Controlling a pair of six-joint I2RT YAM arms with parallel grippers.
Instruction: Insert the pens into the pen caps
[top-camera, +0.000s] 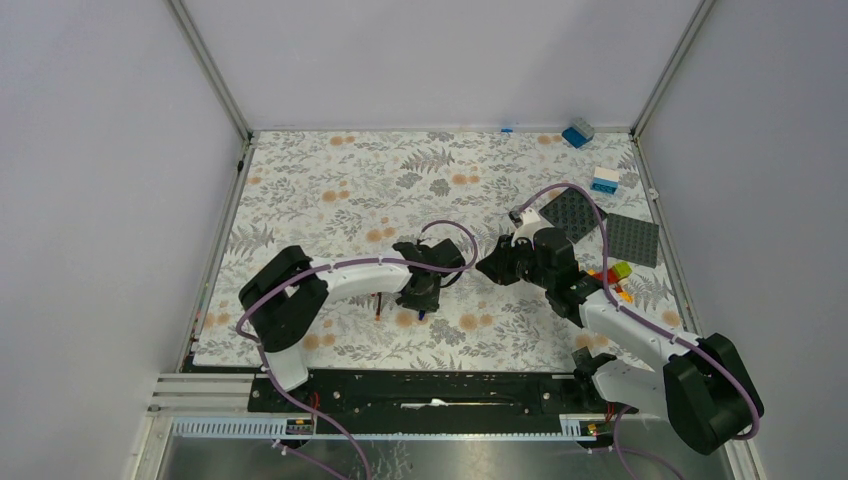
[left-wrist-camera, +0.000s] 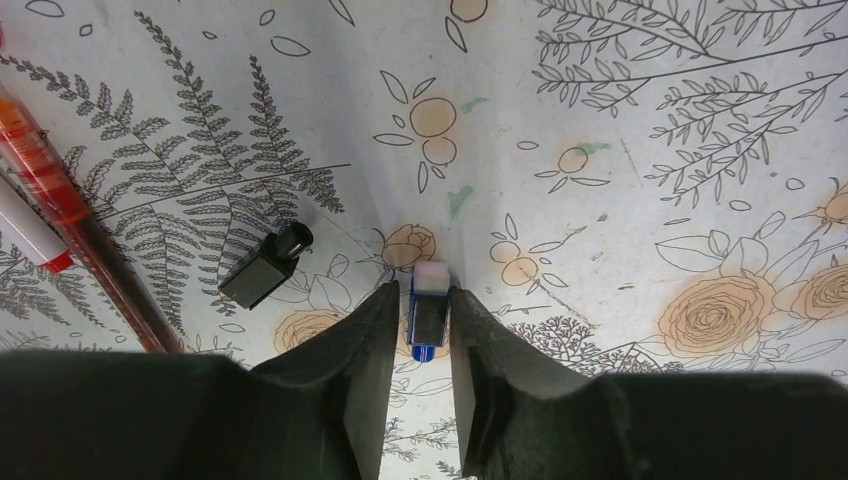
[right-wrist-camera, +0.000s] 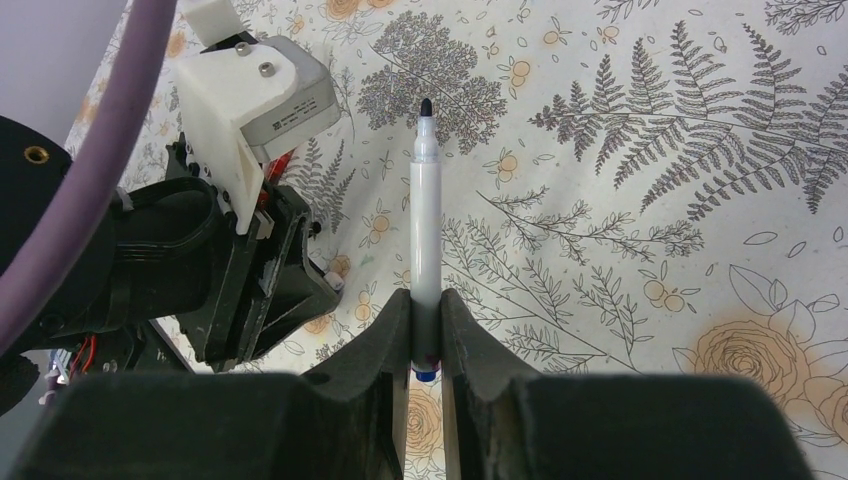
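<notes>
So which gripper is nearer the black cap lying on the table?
Left. The left gripper sits just beside the black cap, its jaws straddling a blue cap. The right gripper is farther off, holding a white pen.

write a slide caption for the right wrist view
Right gripper clamps an uncapped white pen, black tip pointing away over the floral mat.

overhead view from behind, looking down — wrist views close, all sharing floral mat (top-camera: 330, 200)
</notes>
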